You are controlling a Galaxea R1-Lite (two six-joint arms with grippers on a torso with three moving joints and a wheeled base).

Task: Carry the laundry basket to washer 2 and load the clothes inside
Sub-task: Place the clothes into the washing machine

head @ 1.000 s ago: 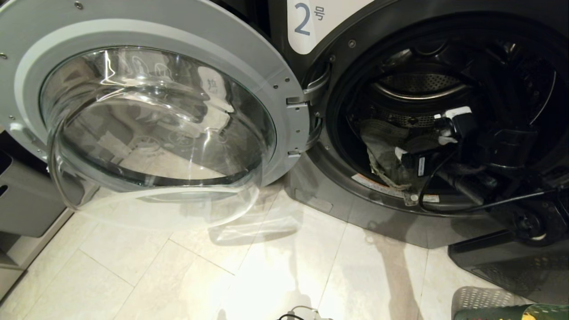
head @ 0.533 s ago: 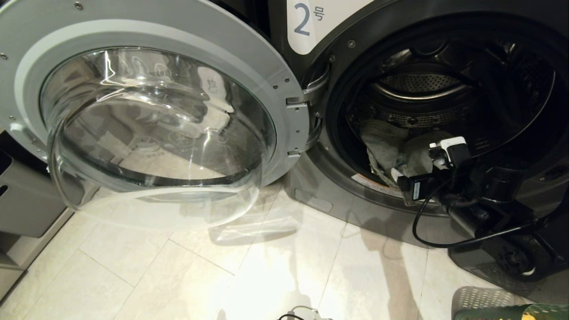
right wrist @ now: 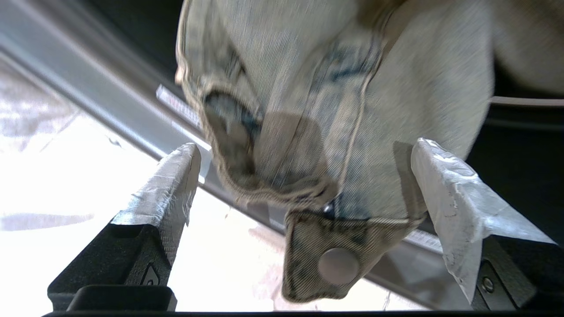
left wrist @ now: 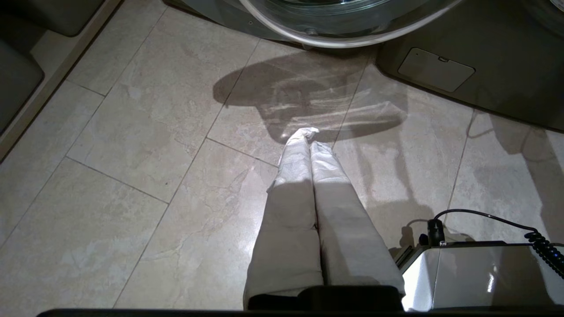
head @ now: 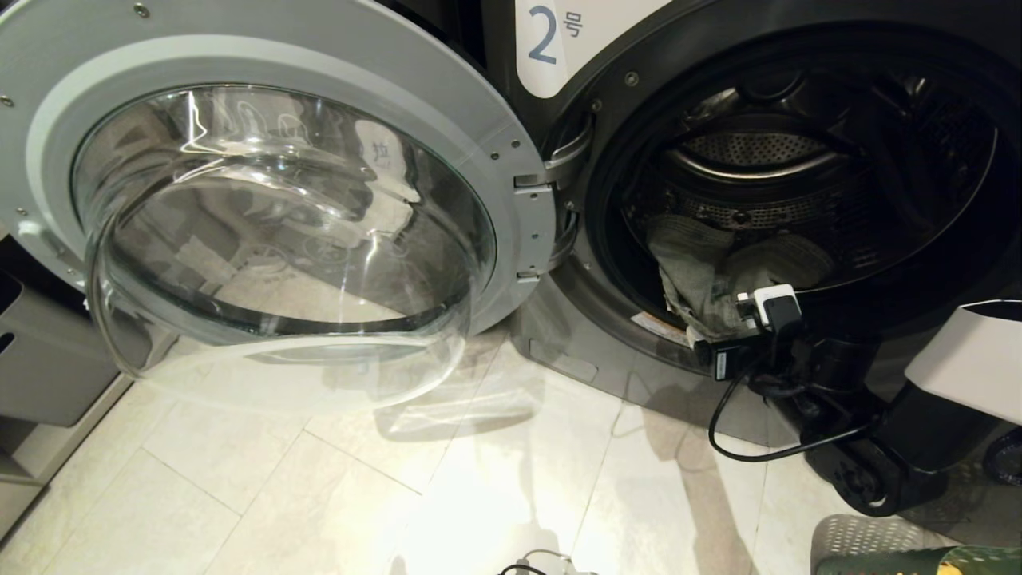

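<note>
Washer 2 [head: 551,40] stands with its round door [head: 263,200] swung wide to the left. Grey denim jeans [head: 695,263] lie in the drum, and their waistband with a metal button [right wrist: 338,265] droops over the lower lip. My right gripper [head: 742,331] is at that lip, open; in the right wrist view the jeans [right wrist: 335,88] hang between its spread fingers [right wrist: 306,152], not pinched. The laundry basket's [head: 918,561] grey rim shows at the bottom right corner. My left gripper [left wrist: 308,136] is shut and empty, parked low over the floor tiles.
The open door's glass bowl [head: 279,319] juts out over the floor on the left. A grey cabinet [head: 40,351] stands at the far left. The washer's low front panel [left wrist: 436,70] and part of my white base [left wrist: 476,273] are near the left arm.
My right arm has drawn back out of the drum, down to its lower lip, with the gripper open throughout. The jeans stayed inside. The left arm has not moved.
</note>
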